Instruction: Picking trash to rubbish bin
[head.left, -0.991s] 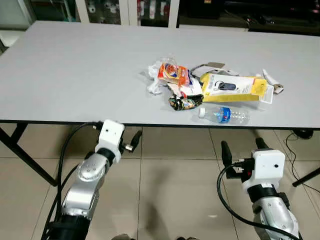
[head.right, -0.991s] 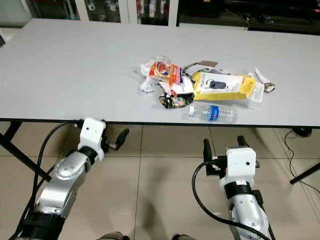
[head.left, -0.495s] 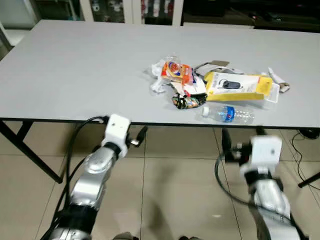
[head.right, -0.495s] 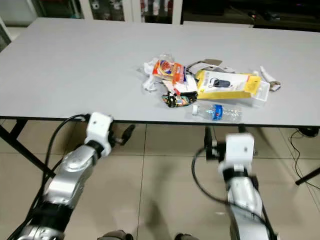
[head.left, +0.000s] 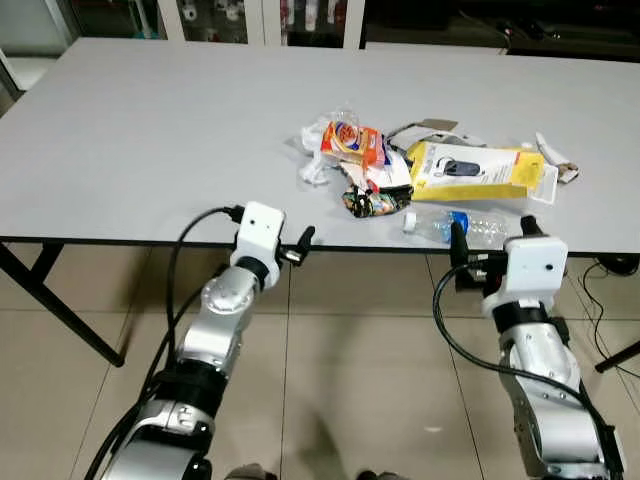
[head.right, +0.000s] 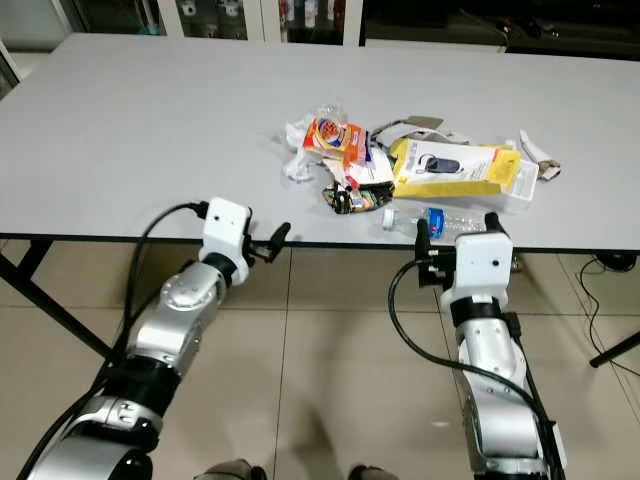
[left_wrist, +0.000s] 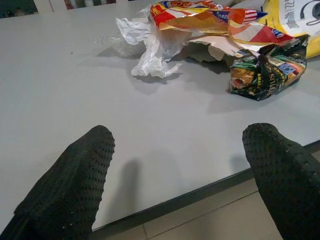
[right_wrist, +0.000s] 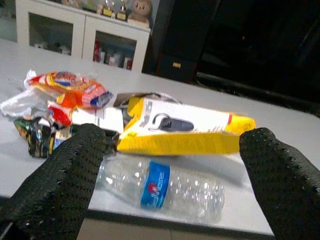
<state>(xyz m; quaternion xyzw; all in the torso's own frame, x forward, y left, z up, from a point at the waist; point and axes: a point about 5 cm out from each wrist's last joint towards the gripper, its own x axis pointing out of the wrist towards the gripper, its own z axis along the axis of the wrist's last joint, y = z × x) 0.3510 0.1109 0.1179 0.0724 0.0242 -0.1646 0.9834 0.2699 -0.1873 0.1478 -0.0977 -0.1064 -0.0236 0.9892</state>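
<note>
My right fingers (right_wrist: 280, 185) are spread, higher than the plastic bottle (right_wrist: 162, 187) at the tabletop (head.left: 150, 130) edge; a nudge could roll it off. My left fingers (left_wrist: 75, 185) are spread too.

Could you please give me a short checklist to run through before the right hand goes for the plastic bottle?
1. Right hand open, fingers apart: ok.
2. Plastic bottle lies on its side between the right fingers' line of sight, at the table's near edge: ok.
3. Bottle free of other trash: ok; the yellow box lies just behind it, apart.
4. Left hand clear of the bottle, open at the table edge: ok.
5. Rubbish bin located: cannot tell.
</note>
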